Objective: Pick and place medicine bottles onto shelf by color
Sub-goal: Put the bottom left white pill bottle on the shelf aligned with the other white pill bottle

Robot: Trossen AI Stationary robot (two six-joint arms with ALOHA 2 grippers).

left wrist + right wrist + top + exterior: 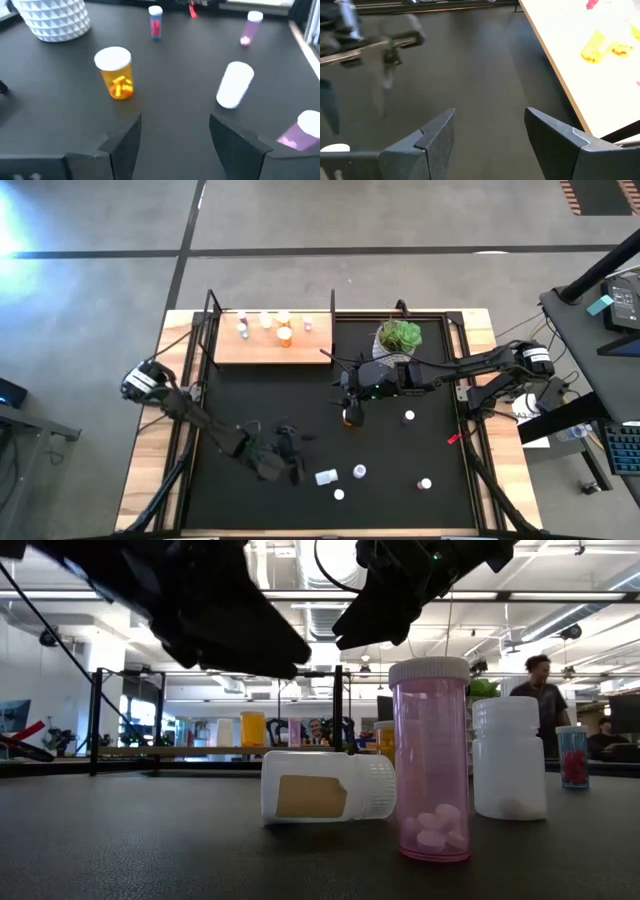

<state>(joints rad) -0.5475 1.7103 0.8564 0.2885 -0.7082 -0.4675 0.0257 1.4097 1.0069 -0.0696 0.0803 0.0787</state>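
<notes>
The light-wood shelf point(272, 340) stands at the far left of the black mat, with several small bottles on it, one of them orange point(285, 335). Loose medicine bottles rest on the mat: an orange one upright point(115, 72), a white one lying on its side point(235, 84), a pink one point(432, 765) and an upright white one point(510, 760). My left gripper point(290, 460) is open above the near mat, short of the orange and lying white bottles, with nothing between its fingers point(175, 125). My right gripper point(347, 392) hangs open and empty at mid-table point(490, 120).
A white faceted pot with a green plant point(398, 337) stands at the far middle. A small red object point(453, 439) lies at the mat's right. More small bottles point(425, 483) dot the near right. The shelf's black posts point(212, 305) rise at its corners.
</notes>
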